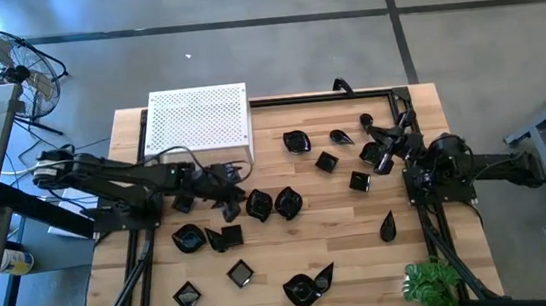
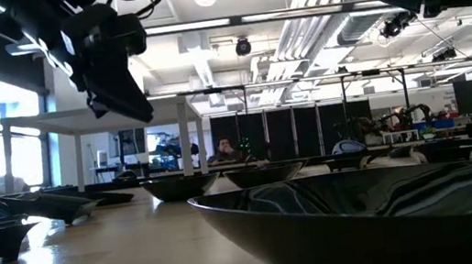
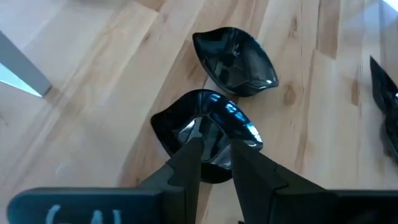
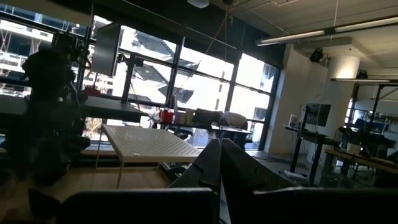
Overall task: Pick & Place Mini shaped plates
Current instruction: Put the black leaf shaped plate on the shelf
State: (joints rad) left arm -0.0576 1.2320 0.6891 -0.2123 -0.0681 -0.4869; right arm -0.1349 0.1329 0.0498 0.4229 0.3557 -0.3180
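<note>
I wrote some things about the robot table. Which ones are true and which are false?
1. The left gripper is right above a shiny black dish. True; its fingers stand a little apart over the dish's rim.
2. The white stand with holes is at the table's front edge, beside the plant. False; it sits at the far edge on the left arm's side, while the green plant is at the near corner on the right arm's side.
3. The right gripper holds a dish. False; its fingers are shut on nothing, up in the air.
4. Many small black dishes lie spread over the wooden table. True.
5. All the dishes are square. False; some are leaf or teardrop shaped.
</note>
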